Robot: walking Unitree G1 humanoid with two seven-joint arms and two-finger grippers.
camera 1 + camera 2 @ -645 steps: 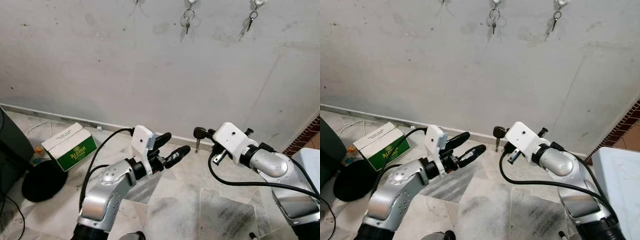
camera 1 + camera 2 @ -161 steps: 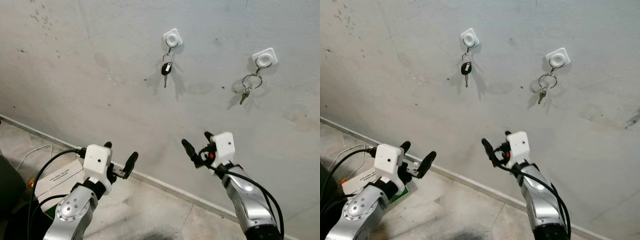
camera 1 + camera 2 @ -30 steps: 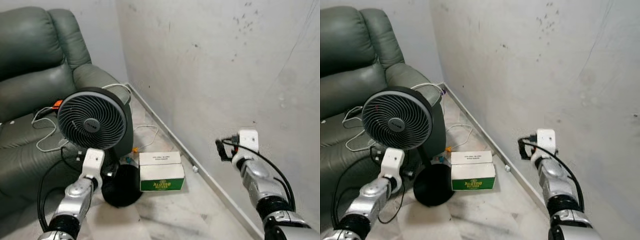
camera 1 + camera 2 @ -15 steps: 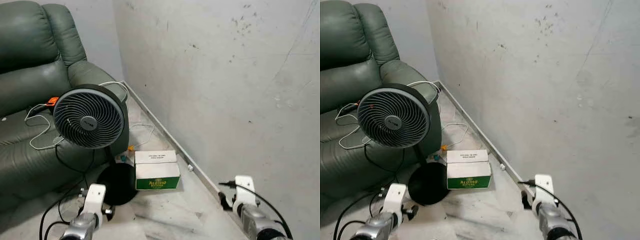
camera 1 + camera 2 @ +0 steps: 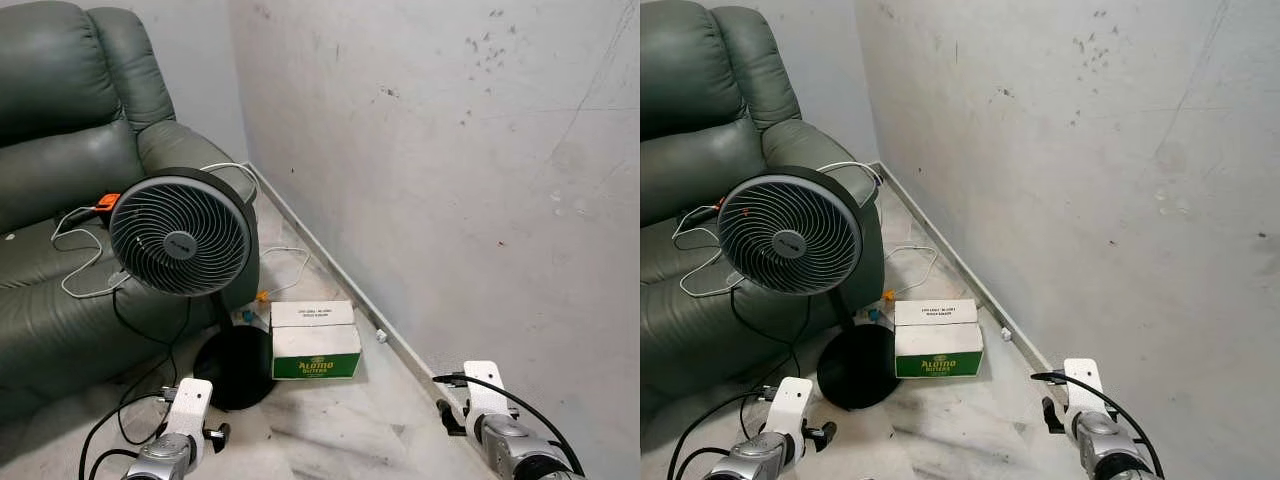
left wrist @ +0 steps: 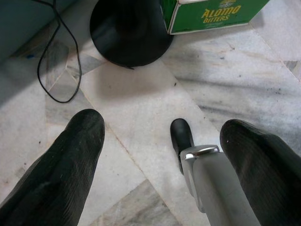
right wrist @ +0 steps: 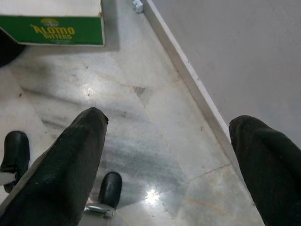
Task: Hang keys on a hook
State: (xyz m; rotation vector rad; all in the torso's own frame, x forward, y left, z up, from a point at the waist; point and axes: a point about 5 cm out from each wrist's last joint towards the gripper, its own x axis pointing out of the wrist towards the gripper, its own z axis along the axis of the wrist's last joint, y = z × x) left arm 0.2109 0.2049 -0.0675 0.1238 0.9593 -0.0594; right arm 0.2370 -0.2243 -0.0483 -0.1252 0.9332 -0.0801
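My left gripper [image 6: 162,123] hangs low over the marble floor, open, with nothing between its black fingers [image 6: 70,160]. In the eye views it sits at the bottom left [image 5: 215,434]. My right gripper [image 7: 169,120] is also open and holds nothing. It hangs low beside the grey wall [image 5: 450,150], at the bottom right [image 5: 447,415]. The stretch of wall in front of me is bare plaster with small dark marks.
A black floor fan [image 5: 183,238] stands on a round base [image 5: 232,366] next to a green-and-white carton [image 5: 316,345]. A dark green sofa [image 5: 60,150] fills the left, with cables [image 5: 85,225] trailing over it. My black feet [image 7: 14,148] show on the floor.
Both arms were already low by the floor a moment ago. The camera has shifted only slightly. The fan and carton have stayed in place.
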